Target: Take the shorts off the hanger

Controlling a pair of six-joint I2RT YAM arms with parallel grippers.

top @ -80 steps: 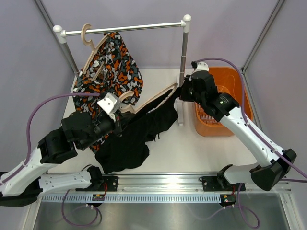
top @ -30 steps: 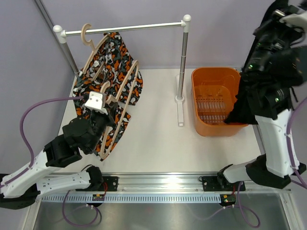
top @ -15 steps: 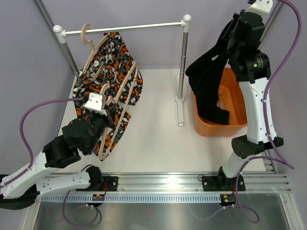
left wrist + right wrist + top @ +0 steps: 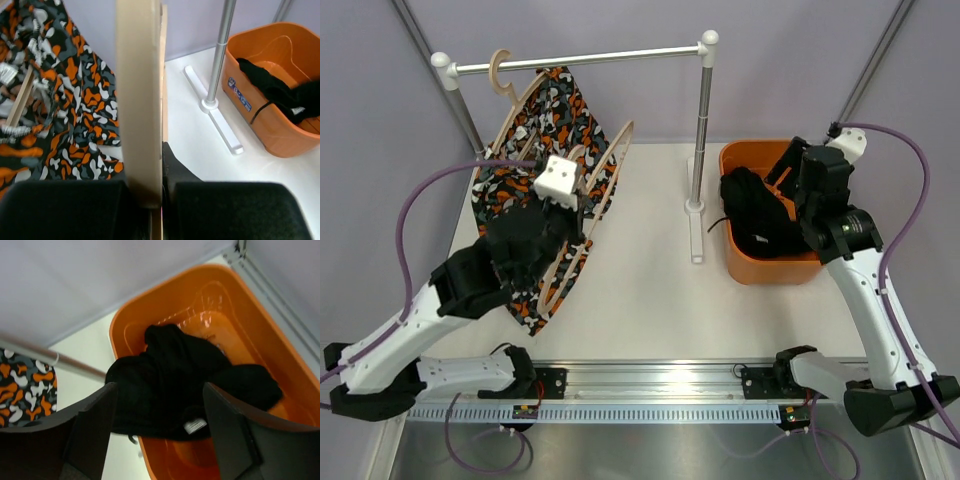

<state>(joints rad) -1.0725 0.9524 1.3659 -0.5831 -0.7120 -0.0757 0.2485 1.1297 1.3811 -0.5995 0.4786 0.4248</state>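
Wood slat of the hanger (image 4: 139,100) is pinched between my left fingers (image 4: 65,210); patterned shorts (image 4: 60,100) hang just beside it, from the rail (image 4: 580,58). Right fingers (image 4: 95,430) are spread, holding nothing, over the black shorts (image 4: 175,375) in the orange basket (image 4: 280,365), cloth lapping its rim. Best to rise straight so nothing snags, then go for the patterned pair, hanger held steady.

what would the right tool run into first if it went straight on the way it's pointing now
The right tool would first meet the black shorts heaped in the orange basket, framed between its open jaws; depth is unclear, but nothing shows in between.
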